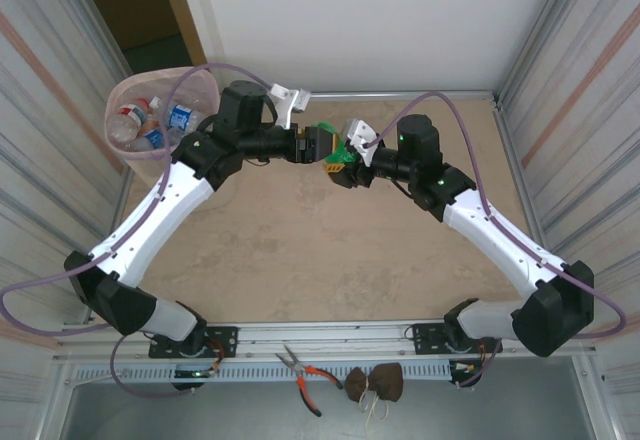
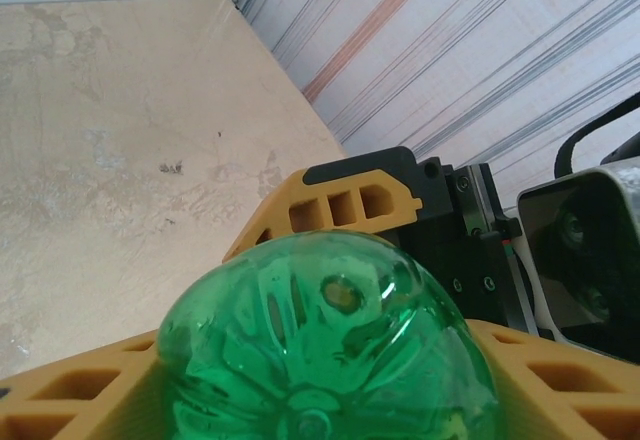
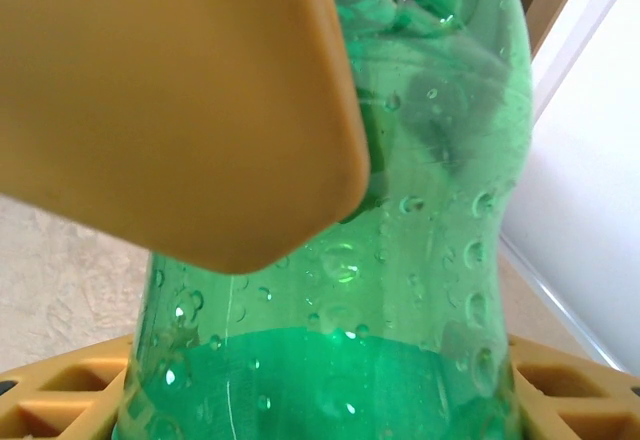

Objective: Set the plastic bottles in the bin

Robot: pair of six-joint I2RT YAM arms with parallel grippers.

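At upper centre of the overhead view, above the desk (image 1: 300, 250), the right gripper (image 1: 342, 166) is holding a green bottle (image 1: 346, 147), its fingers (image 3: 570, 385) closed on the body. The left gripper (image 1: 322, 148) is straddling the bottle's base with its fingers (image 2: 70, 390); whether they are clamping it cannot be told. The bin (image 1: 150, 157) is standing at upper left, holding several bottles (image 1: 150, 125).

2 arms, 1 meeting point: the left arm (image 1: 165, 200) and the right arm (image 1: 500, 235) bend inward, wrists level, pincers tip to tip. The right gripper (image 1: 345, 170) is clamped on a green bottle (image 3: 430, 210). The left gripper (image 1: 318, 146) has 1 finger on either side of its base, contact unclear.
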